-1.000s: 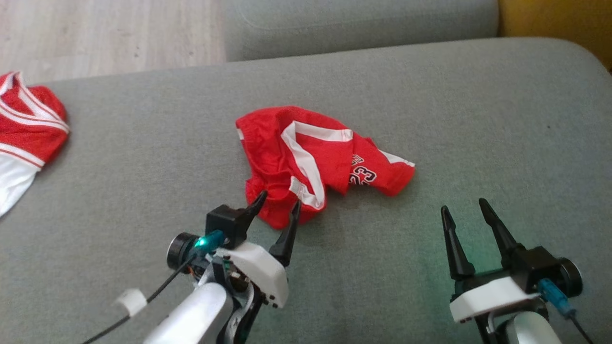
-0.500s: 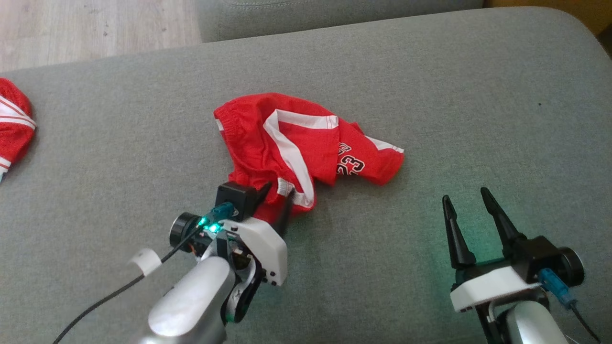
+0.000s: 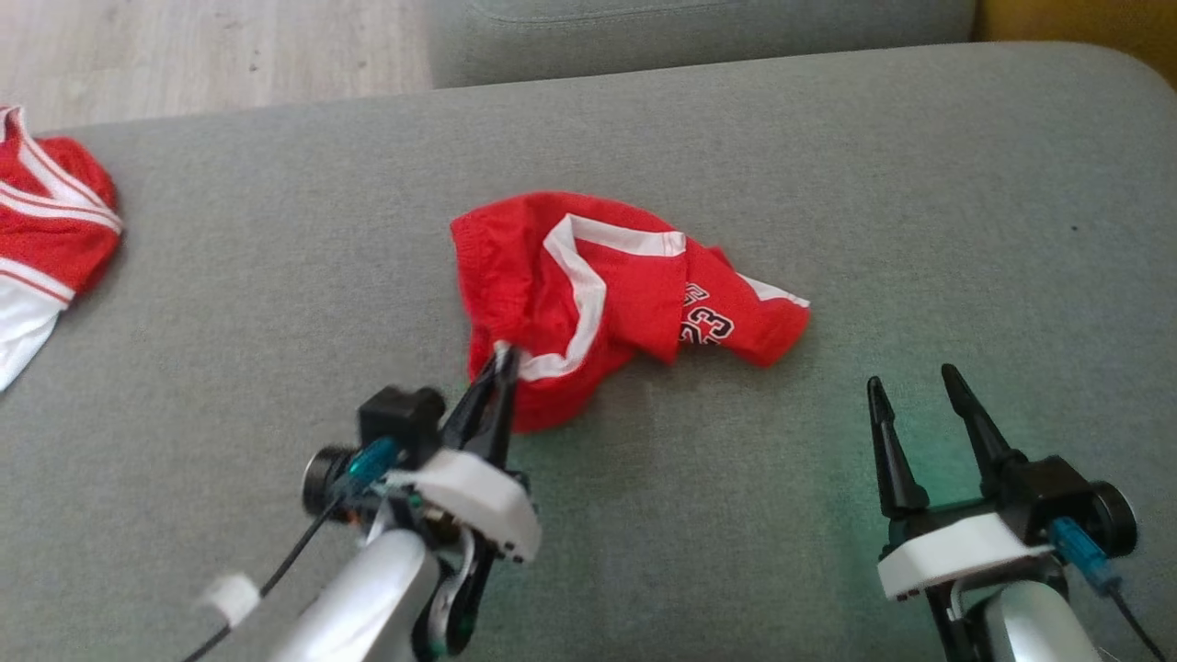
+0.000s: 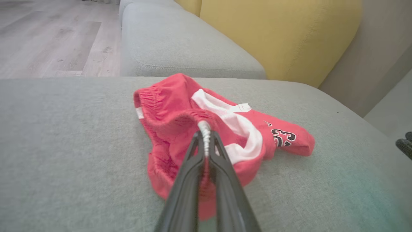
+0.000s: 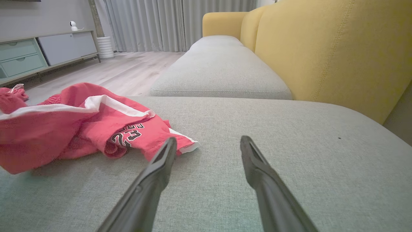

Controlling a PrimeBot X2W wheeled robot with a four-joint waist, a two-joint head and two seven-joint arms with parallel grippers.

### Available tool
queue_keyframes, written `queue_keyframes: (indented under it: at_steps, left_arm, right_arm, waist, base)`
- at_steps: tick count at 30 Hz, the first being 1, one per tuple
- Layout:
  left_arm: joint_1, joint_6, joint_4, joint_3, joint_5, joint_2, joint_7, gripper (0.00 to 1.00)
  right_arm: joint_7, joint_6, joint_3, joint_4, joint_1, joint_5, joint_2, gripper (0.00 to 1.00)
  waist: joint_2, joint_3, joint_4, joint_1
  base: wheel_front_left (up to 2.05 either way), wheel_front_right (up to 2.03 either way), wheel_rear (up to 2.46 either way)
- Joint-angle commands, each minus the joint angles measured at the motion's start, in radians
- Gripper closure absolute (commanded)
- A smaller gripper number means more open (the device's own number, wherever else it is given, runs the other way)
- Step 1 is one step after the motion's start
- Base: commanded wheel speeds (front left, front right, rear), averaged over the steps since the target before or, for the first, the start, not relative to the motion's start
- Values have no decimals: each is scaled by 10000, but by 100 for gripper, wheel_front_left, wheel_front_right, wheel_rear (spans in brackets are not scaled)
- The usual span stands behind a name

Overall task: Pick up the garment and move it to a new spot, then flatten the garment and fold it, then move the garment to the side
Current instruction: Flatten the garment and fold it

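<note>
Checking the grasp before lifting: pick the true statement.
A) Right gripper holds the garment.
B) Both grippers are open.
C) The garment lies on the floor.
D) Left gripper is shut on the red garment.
D: the left gripper pinches an edge of the red garment; the right gripper stands open, empty.

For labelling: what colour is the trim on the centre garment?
White trim on the red garment; clearest in head view.
</note>
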Motion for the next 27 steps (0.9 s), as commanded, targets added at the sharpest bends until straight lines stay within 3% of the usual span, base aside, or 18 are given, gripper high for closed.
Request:
queue_keyframes:
  at_steps: [1,7,12,15,19,27]
  left_arm:
    - [8,177,-519,589,-108,239,-260,100]
    - [506,472,-804,949,-250,459,-646,100]
    - [587,560,-888,1056,-294,439,-889,100]
    - [430,527,-857,1005,-266,280,-1056,100]
    - [227,453,-772,907,-224,109,-1181,100]
    - [-139,258,-569,699,-176,-172,-1353,100]
  right_arm:
    - [-7,-7,223,-255,-279,-25,-50,0]
    - [846,-7,346,-317,-1290,130,-50,0]
    - [2651,-7,896,177,-3036,275,-50,0]
    - [4246,-7,1419,1053,-4302,655,-50,0]
    - [5377,-7,1932,1987,-5187,1135,-51,0]
    - [6205,-7,2307,3347,-6192,1816,-106,0]
  waist:
    - [0,-23,124,1]
    - [0,26,347,1]
    - [0,272,575,1]
    - [0,518,818,1]
    - [0,785,1074,1]
    - [0,1251,1622,1]
  base:
    - [0,0,0]
    - [0,0,0]
    - [0,0,0]
    - [0,0,0]
    - [0,0,0]
    - [0,0,0]
